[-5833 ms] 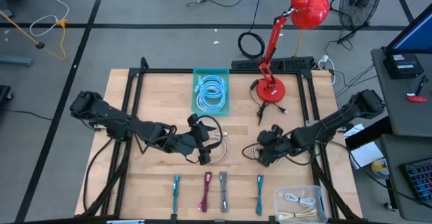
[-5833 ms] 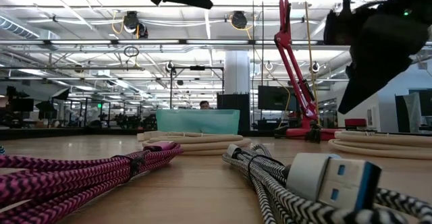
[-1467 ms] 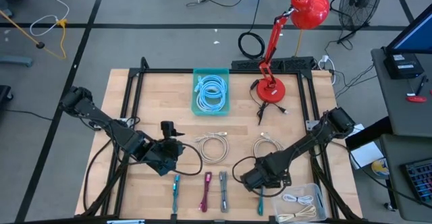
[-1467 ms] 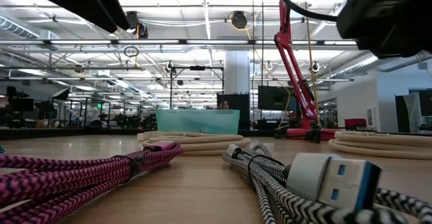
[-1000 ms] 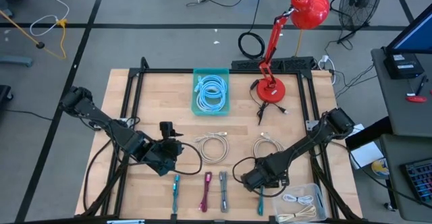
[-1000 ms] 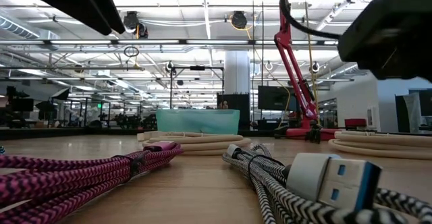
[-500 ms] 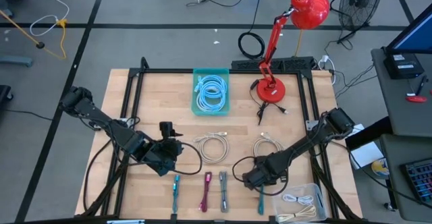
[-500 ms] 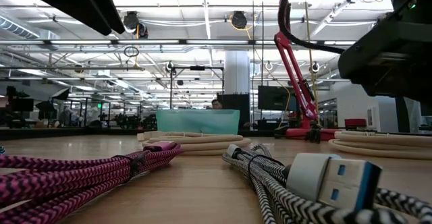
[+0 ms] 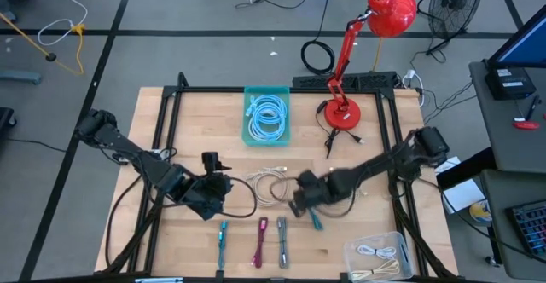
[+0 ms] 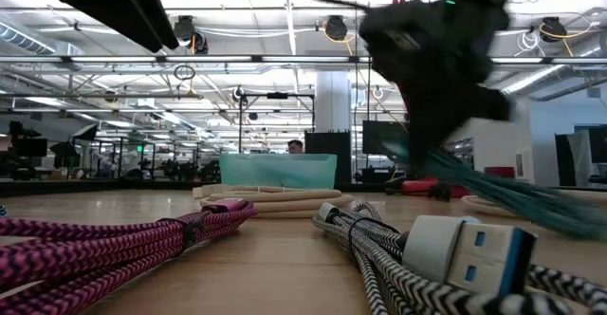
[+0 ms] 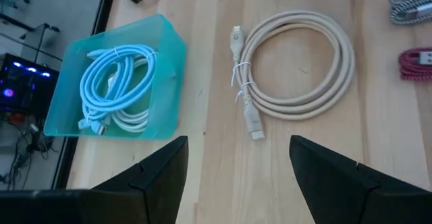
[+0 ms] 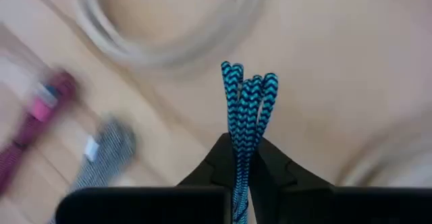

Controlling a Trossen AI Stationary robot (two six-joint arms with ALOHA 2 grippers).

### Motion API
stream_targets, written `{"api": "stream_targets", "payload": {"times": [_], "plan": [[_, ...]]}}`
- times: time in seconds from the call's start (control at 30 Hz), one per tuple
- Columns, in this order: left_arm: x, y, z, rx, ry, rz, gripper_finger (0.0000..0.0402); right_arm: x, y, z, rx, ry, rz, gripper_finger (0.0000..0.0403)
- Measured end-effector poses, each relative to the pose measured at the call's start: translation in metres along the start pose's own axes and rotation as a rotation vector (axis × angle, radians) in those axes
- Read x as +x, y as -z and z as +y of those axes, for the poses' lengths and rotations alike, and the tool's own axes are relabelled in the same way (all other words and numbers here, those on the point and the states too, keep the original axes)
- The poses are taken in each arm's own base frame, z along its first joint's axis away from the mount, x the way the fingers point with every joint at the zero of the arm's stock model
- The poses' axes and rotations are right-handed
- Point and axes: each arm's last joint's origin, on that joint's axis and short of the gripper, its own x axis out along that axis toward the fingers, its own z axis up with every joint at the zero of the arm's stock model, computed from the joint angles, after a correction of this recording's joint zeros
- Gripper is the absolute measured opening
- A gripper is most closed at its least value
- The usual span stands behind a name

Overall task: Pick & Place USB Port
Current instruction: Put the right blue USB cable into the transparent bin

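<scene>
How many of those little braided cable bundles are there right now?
4. On the table's front edge lie a teal cable, a pink cable and a grey cable; a second teal cable hangs from the right pincer. Others may be hidden.

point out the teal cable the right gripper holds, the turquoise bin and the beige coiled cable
teal cable [image 12: 247, 96]: right wrist view, on the folded loops above the gripper.
turquoise bin [image 11: 173, 75]: left wrist view, on its side wall.
beige coiled cable [image 11: 337, 69]: left wrist view, on the coil's outer strands.
</scene>
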Motion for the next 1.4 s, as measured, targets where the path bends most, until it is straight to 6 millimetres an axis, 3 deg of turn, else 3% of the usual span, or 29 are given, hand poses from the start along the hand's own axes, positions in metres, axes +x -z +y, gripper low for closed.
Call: {"api": "stream_targets", "payload": {"times": [0.13, 0.23, 0.47, 0.6, 0.83, 1.03, 1.4], "plan": [[0.003, 0.000, 0.003, -0.036, -0.011, 0.007, 0.0262, -0.037, -0.025, 0.002, -0.205, -0.042, -0.114, 0.0010], [0.011, 0.006, 0.004, -0.048, -0.030, 0.024, 0.0262, -0.074, -0.026, 0.001, -0.340, -0.075, -0.139, 0.0009], [0.038, 0.033, 0.011, -0.115, -0.064, 0.149, 0.0262, -0.153, 0.012, -0.027, -0.503, -0.068, -0.187, 0.0009], [0.049, 0.046, 0.010, -0.214, -0.048, 0.193, 0.0262, -0.179, 0.042, -0.042, -0.532, -0.063, -0.187, 0.0009], [0.059, 0.055, -0.006, -0.352, 0.061, 0.122, 0.0262, -0.184, 0.081, -0.041, -0.699, -0.085, -0.146, 0.0009], [0.058, 0.048, -0.010, -0.502, 0.098, 0.066, 0.0262, -0.172, 0.109, -0.035, -0.827, -0.107, 0.067, 0.0009], [0.059, 0.041, -0.006, -0.669, -0.011, -0.053, 0.0262, -0.171, 0.133, -0.046, -1.005, -0.042, 0.249, 0.0009]]}}
